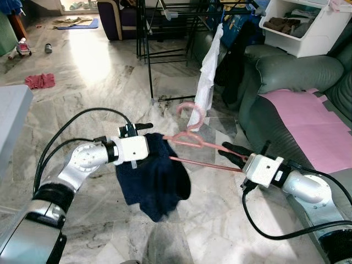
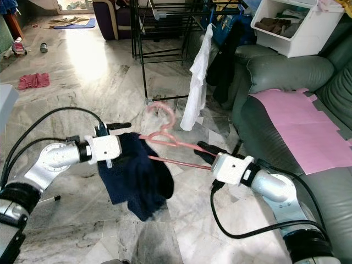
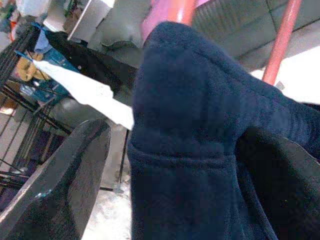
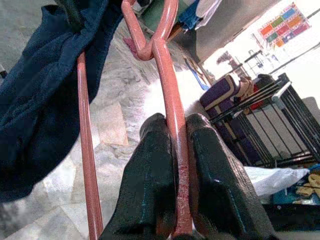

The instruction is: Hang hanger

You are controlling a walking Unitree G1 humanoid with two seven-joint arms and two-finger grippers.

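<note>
The right gripper (image 1: 234,152) is closed on the upper bar of the pink hanger (image 1: 190,140), which reaches away from it toward the left gripper (image 1: 144,127). The left gripper's fingers are open around the dark blue garment (image 1: 157,179) draped on the hanger's far end. Beyond both grippers marble floor (image 1: 99,66) lies open up to the black drying rack (image 1: 165,33). Beside the right arm stands a green sofa (image 1: 286,71). Both arms are stretched forward, elbows bent.

Head stereo downward; wrists close-up.
</note>
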